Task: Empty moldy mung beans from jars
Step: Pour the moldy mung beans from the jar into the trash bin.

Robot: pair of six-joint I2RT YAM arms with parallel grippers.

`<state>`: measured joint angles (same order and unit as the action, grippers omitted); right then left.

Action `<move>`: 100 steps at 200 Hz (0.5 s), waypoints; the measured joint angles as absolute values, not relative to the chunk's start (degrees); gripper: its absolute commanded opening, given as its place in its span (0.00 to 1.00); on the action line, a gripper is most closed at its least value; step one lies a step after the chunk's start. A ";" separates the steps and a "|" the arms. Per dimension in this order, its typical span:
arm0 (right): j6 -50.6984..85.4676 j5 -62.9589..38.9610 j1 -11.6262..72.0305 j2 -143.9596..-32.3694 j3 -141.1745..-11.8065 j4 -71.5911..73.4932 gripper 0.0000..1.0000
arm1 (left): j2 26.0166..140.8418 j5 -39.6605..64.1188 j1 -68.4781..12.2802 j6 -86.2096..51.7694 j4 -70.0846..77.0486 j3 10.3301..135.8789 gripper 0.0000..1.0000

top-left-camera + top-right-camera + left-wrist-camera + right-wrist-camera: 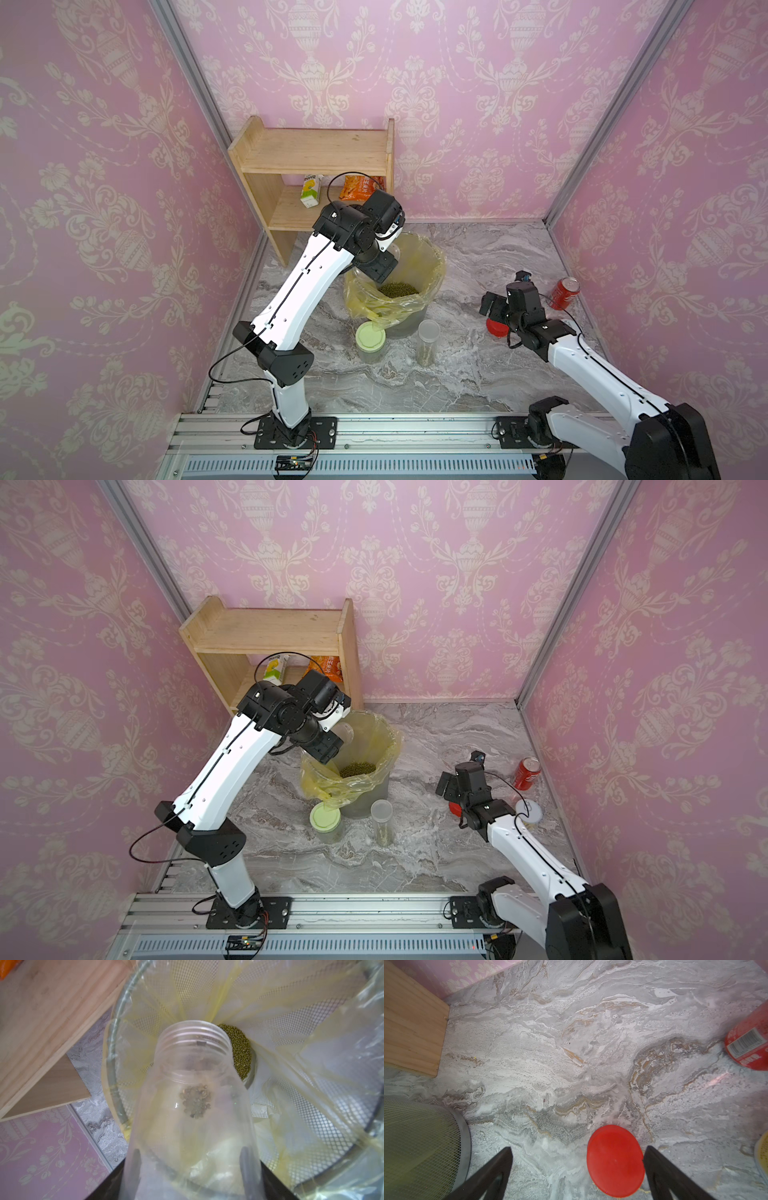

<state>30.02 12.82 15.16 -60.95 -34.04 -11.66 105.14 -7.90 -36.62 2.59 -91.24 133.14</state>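
Left wrist view: the mesh bin (311, 1088) rims the clear jar (193, 1084), with wide room on one side; mung beans (242, 1051) heap beyond its mouth. Bare marble table (571, 1043) stretches ahead of the right gripper (577, 1148), spread wide, red lid (615, 1160) below its jaws. The left gripper (192, 1159) clasps the jar, long axis straight out from the jaws, mouth tipped into the bin.

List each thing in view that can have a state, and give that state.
open jar, lid off, tipped mouth-down over the bin, few mung beans left
left claw, shut on open jar
right claw, open, above red lid
red lid, off, flat on table
green-lidded jar, upright, closed
tall jar, upright, closed, beans inside
bin, bag-lined, beans at bottom
soda can, standing
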 measured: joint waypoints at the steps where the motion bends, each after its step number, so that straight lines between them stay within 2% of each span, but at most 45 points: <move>1: 30.02 12.82 15.16 -60.95 -34.04 -11.68 1.00 | 105.25 -7.92 -36.62 2.59 -91.24 133.14 0.31; 100: 30.02 10.66 16.08 -60.95 -35.97 -13.54 1.00 | 101.80 -9.39 -37.04 2.57 -90.91 132.88 0.33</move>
